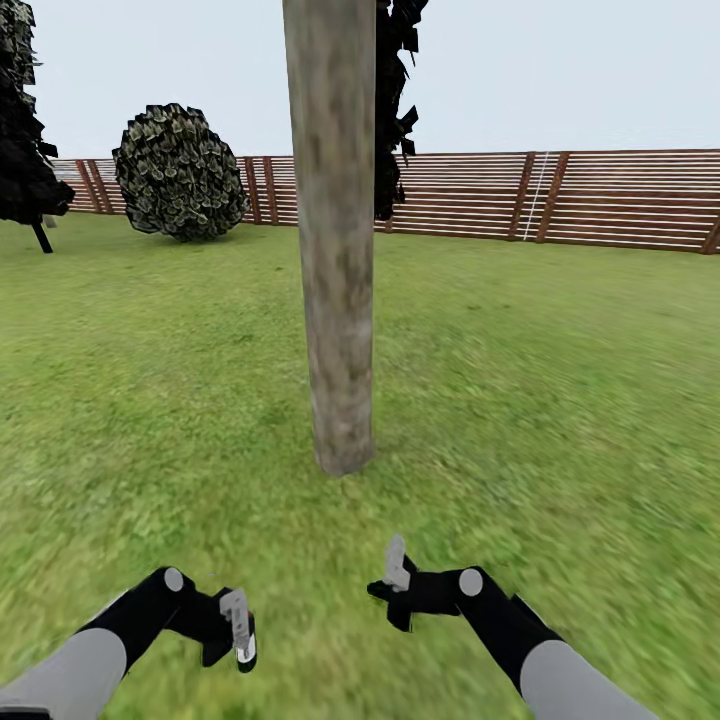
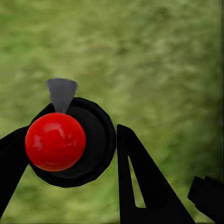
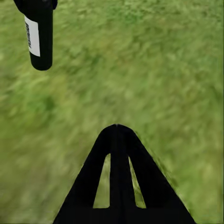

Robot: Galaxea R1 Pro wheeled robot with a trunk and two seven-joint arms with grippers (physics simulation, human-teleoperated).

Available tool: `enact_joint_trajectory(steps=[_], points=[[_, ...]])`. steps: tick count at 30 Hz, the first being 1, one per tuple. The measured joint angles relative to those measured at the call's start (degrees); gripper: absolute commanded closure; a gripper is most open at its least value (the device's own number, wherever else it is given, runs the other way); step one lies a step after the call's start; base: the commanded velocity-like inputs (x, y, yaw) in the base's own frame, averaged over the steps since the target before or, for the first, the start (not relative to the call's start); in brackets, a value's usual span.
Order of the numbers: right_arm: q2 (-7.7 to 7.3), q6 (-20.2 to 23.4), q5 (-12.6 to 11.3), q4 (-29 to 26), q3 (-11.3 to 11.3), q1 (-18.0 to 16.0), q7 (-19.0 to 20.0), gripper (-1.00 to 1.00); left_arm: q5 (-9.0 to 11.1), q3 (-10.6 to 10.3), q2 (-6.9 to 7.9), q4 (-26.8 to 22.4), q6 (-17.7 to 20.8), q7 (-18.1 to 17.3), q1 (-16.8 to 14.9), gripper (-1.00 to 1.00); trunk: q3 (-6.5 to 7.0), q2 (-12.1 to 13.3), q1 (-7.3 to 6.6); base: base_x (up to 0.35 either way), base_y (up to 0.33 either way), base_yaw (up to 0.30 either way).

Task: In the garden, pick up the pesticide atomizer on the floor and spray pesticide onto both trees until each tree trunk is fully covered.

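- The left gripper (image 1: 232,628) is clenching the pesticide atomizer (image 2: 63,144). In the left wrist view its two fingers (image 2: 140,186) are pressing against either side of the black body, with the red cap facing the camera.
- The grey nozzle (image 2: 62,93) is sticking out sideways from between the fingers, clear of both of them. I cannot tell from these views whether it is aiming at the tree.
- The right gripper (image 3: 116,128) is hanging clenched on nothing, its fingertips meeting in a single point over the lawn (image 3: 154,70). The atomizer's labelled black body is hanging off to the side of those fingers, apart from them.
- The tree trunk (image 1: 335,250) is standing ahead of both sets of fingers, roughly midway between the two arms and well apart from the nozzle, with bare grass lying in between.
- The step in hand, as I judge it, is bringing the atomizer up to this trunk and spraying.
  - The nozzle probably needs turning square onto the bark.
  - The grip should be kept firm so the round body is not twisting.
  - The spray likely wants sweeping from the base upward and around the sides, since the whole trunk needs covering.
- The free right arm is best kept out of the spray line.
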Motion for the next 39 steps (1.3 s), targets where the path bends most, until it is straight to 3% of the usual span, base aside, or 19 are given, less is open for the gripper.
enact_joint_trajectory(steps=[9, 12, 19, 25, 27, 31, 35, 39], points=[[3.33, 0.0, 0.0, -1.7, 0.3, -0.1, 0.0, 1.00, 0.0, -2.6, -3.66, -0.6, 0.1, 0.4, 0.0, 1.00, 0.00, 0.0, 0.00, 0.000, 0.000, 0.000], [3.67, 0.0, -0.1, -1.7, 0.4, -0.1, 0.0, 1.00, 0.0, -3.9, -4.43, -2.4, 0.3, 0.5, 0.0, 1.00, 0.00, 0.0, 0.00, 0.000, 0.000, 0.000], [3.98, 0.0, 0.1, -1.7, 0.5, -0.1, 4.4, 1.00, -0.1, -4.5, -6.11, -4.0, 0.3, 0.4, -0.2, 1.00, 0.00, 0.0, 0.00, 0.000, 0.000, 0.000], [3.97, 0.0, 0.2, -1.7, 0.4, -0.1, 5.4, 1.00, -0.1, -4.7, -6.95, -5.1, 0.2, 0.2, -0.5, 1.00, 0.00, 0.0, 0.00, 0.000, 0.000, 0.000], [3.95, 0.0, 0.2, -1.7, 0.4, -0.1, 5.4, 1.00, -0.1, -5.7, -7.30, -5.3, 0.2, 0.2, -0.6, 1.00, 0.00, 0.0, 0.00, 0.000, 0.000, 0.000], [3.95, 0.0, 0.2, -1.7, 0.4, -0.1, 5.4, 1.00, -0.5, -9.5, -8.02, -6.1, 0.2, 0.1, -1.1, 1.00, 0.00, 0.0, 0.00, 0.000, 0.000, 0.000], [3.94, 0.0, 0.2, -1.7, 0.4, -0.1, 5.4, 1.00, -0.9, -9.9, -8.83, -6.4, 0.2, 0.1, -1.2, 1.00, 0.00, 0.0, 0.00, 0.000, 0.000, 0.000], [3.94, 0.0, 0.2, -1.7, 0.4, -0.1, 5.4, 1.00, -3.2, -10.2, -10.01, -6.6, 0.3, 0.1, -1.3, 1.00, 0.00, 0.0, 0.00, 0.000, 0.000, 0.000]])
